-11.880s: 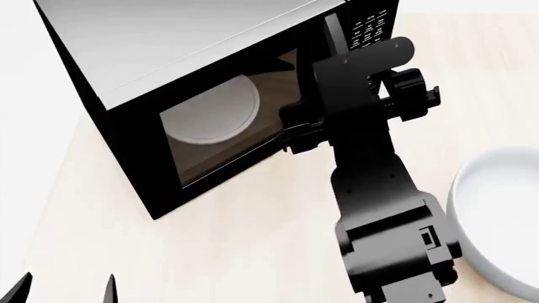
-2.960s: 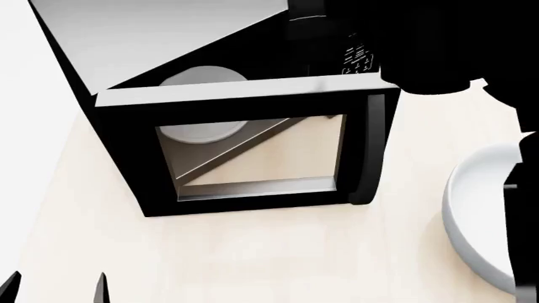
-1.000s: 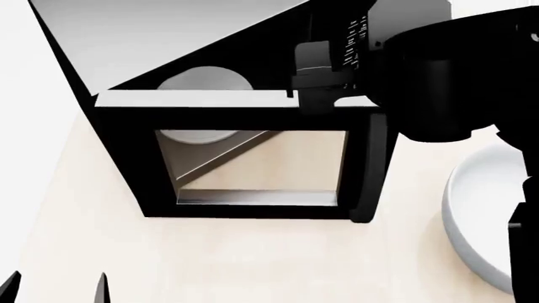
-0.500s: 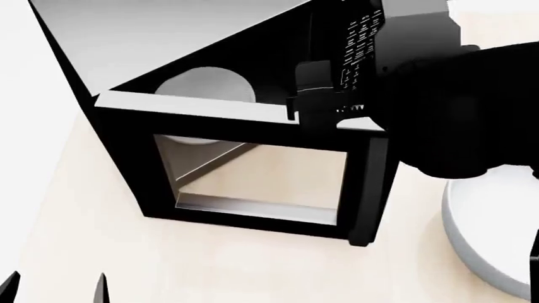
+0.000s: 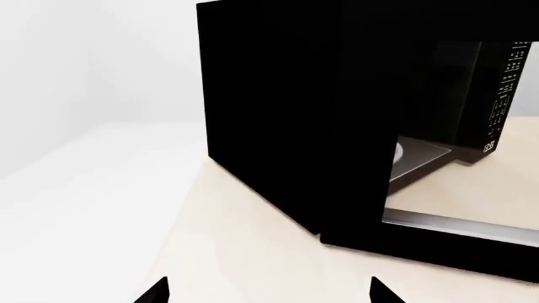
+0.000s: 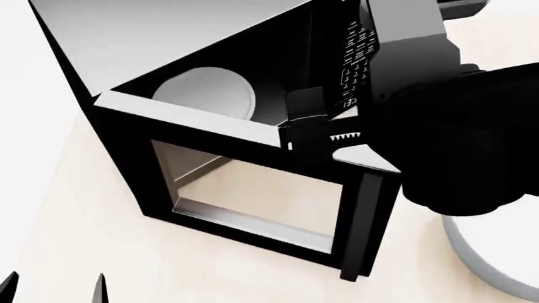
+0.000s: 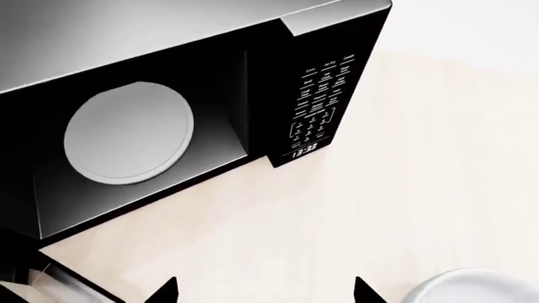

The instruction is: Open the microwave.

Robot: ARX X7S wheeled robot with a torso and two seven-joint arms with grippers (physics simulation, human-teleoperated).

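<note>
Microwave (image 6: 194, 57) stands on the pale desk (image 6: 84, 240) at about 11 o'clock in the head view, its door (image 6: 252, 189) swung well out from the body so that the white turntable (image 6: 206, 91) shows in the cavity behind it. The right arm (image 6: 455, 145) reaches in from 3 o'clock — a big black mass across the keypad side, its end pressed close to the door's top edge by the handle (image 6: 358, 233). The right claw (image 7: 261, 291) shows in its wrist view only as two dark tips set apart with nothing between them; the open cavity and keypad (image 7: 319, 107) lie beyond it. The left claw (image 5: 265, 293) hangs low at 7 o'clock, tips spread wide and empty, well apart from the microwave's black side wall. A white bowl (image 6: 488, 259) sits at 4 o'clock.
</note>
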